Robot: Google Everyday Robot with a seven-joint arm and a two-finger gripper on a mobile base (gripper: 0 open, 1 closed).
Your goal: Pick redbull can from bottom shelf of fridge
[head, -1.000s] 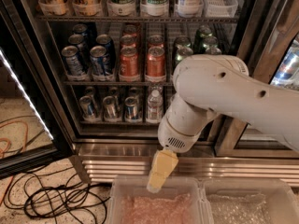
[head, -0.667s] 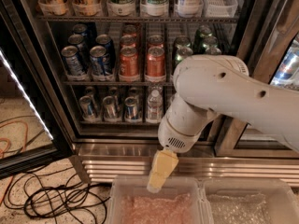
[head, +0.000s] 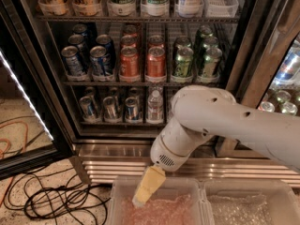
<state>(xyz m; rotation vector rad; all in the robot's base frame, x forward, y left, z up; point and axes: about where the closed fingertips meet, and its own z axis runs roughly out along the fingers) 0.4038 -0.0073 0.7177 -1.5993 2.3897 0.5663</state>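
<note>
Camera view. You see the fridge [head: 52,108] with its door [head: 22,159] swung open at the left, the white light strip [head: 24,93] running down the door's edge. On the bottom shelf [head: 117,123] three lanes of slim cans stand left of a lane of water bottles [head: 155,106]. A redbull can [head: 111,108] stands upright at the front of the middle lane, just behind the shelf's front rail. The rack above carries blue [head: 101,60], red [head: 155,63] and green [head: 183,62] soda cans.

The white arm [head: 225,121] enters from the right and bends down in front of the shelf's right part, hiding it. The gripper [head: 146,191] points down and to the left, nearer to you than the ribbed steel base [head: 112,165]. It hangs over the left clear bin [head: 123,184], outside the fridge and well apart from the redbull can. You cannot tell whether it is clenched or released; nothing shows in its grasp.

Black cables [head: 56,201] lie on the floor at the near left.

Against the frames of 1.0 s and 0.7 s ago, the arm and gripper are lower; cans and door lie as before.
</note>
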